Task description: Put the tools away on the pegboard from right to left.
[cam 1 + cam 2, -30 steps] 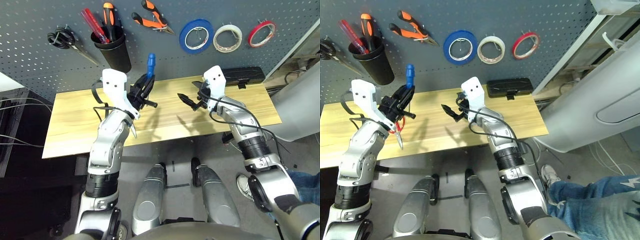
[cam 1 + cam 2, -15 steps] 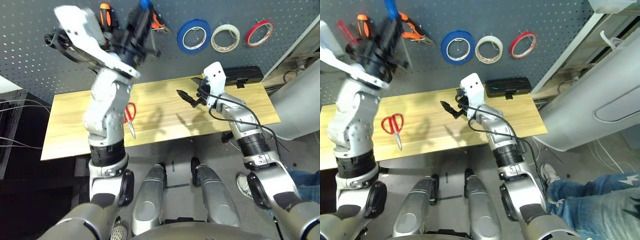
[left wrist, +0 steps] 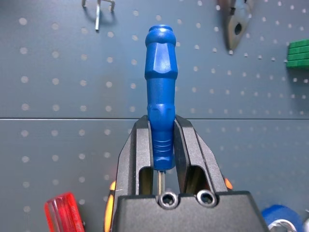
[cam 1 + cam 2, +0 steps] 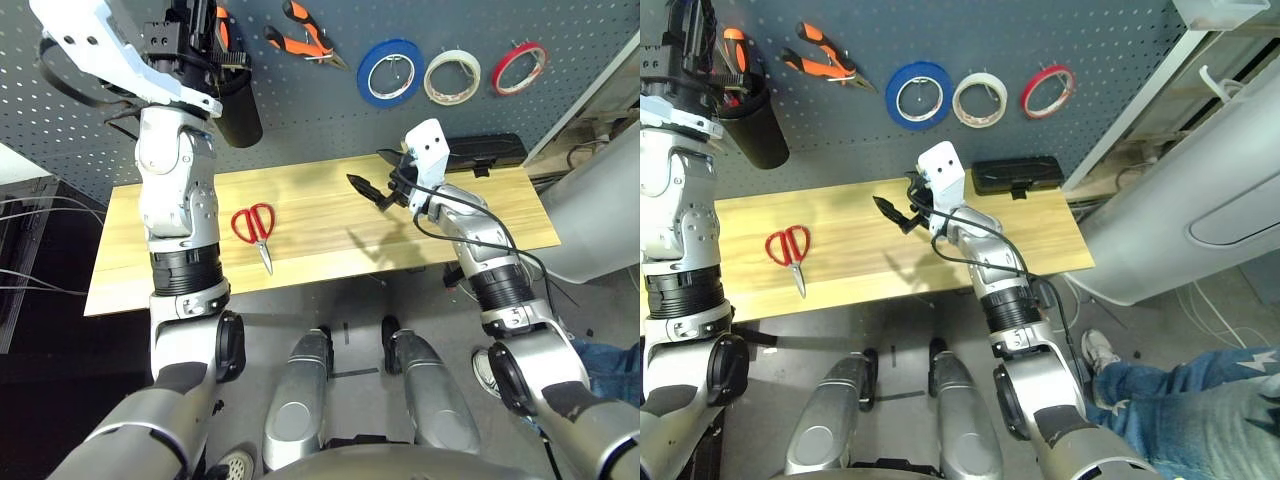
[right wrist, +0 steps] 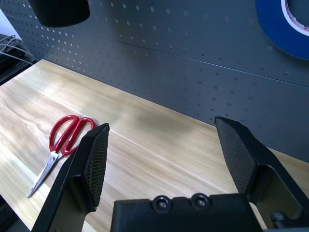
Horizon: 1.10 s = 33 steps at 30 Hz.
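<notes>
The left gripper [image 3: 163, 145] is clamped on the small blue-handled screwdriver [image 3: 161, 82], handle sticking out past the fingertips, metal shaft running back between the fingers. It's up high against the pegboard [image 4: 330, 130], right at the black cup [image 4: 237, 112] that hangs there with an orange-handled tool [image 4: 217, 25] standing in it. Beside the cup, the orange-and-black-handled pliers [image 4: 305, 32] hang on their hook, then the blue tape ring [image 4: 392, 72], the white tape ring [image 4: 454, 76] and the red tape ring [image 4: 522, 66] in a row toward the right.

Down on the wooden table [image 4: 320, 215], the red-handled scissors [image 4: 253, 226] lie flat, blades pointing toward the near edge, nothing touching them. Over on the right, the right gripper [image 5: 169, 150] hovers above the table with its fingers spread wide and nothing between them, aimed across at the scissors. A black case [image 4: 487, 150] sits at the table's back edge, against the board.
</notes>
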Motion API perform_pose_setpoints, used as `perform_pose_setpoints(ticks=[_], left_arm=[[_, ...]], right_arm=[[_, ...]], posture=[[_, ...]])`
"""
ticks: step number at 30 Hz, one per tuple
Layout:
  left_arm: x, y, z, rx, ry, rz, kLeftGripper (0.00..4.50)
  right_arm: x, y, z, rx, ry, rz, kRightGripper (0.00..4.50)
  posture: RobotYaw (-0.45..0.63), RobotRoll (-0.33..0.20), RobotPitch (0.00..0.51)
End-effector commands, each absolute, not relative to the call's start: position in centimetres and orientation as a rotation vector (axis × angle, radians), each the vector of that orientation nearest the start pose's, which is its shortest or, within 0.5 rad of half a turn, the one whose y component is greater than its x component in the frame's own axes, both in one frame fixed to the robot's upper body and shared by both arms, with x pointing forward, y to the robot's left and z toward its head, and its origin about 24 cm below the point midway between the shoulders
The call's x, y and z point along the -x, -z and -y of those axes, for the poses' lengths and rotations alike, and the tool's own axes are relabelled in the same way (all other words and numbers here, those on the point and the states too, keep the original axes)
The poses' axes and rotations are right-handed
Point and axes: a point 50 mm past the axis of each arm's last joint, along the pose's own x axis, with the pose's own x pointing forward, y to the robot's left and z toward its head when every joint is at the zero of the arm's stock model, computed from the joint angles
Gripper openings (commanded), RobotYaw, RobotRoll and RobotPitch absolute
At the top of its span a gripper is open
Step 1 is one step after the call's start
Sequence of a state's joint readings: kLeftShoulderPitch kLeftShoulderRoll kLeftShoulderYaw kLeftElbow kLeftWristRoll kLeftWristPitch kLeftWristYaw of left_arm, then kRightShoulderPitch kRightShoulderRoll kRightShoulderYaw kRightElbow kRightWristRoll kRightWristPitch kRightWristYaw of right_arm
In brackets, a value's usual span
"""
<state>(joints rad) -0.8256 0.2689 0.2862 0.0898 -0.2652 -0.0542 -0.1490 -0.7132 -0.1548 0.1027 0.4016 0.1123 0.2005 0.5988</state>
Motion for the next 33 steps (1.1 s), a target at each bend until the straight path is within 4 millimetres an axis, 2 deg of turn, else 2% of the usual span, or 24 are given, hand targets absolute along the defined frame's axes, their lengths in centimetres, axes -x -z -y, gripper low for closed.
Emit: perform_pose_setpoints(ticks=[1,7,14,20,26,29,33], left_arm=[[-33.7,-28.5,-19.9,0.032,0.074,0.835,0.49],[-35.2,-26.1,-20.4,-0.032,0.021,0.766,0.49],[-35.6,-25.2,-21.4,-0.06,-0.066,0.72,0.49],[-34.8,-26.2,-21.7,-0.067,-0.085,0.752,2.46],[-32.1,-26.9,-21.5,-0.1,-0.103,0.829,4.4],[-30.4,-26.7,-20.2,-0.166,-0.016,0.882,4.46],[-29.0,-25.0,-18.8,-0.272,0.125,0.872,4.46]], right_arm=[[-35.5,-13.5,8.3,0.154,-0.814,0.03,4.5],[-35.3,-13.5,8.0,0.145,-0.833,0.033,4.5],[-34.8,-13.5,7.7,0.145,-0.863,0.035,4.5],[-34.8,-13.5,7.7,0.144,-0.868,0.036,4.5],[-34.7,-13.3,7.6,0.141,-0.874,0.033,4.5],[-34.6,-13.3,7.6,0.138,-0.881,0.033,4.5],[-34.6,-14.1,7.4,0.122,-0.884,0.096,4.5]], posture=[[0.07,0.0,0.258],[0.06,0.0,0.257],[0.05,0.0,0.263],[0.06,0.0,0.268],[0.07,0.0,0.275],[0.07,0.0,0.275],[0.07,0.0,0.281]])
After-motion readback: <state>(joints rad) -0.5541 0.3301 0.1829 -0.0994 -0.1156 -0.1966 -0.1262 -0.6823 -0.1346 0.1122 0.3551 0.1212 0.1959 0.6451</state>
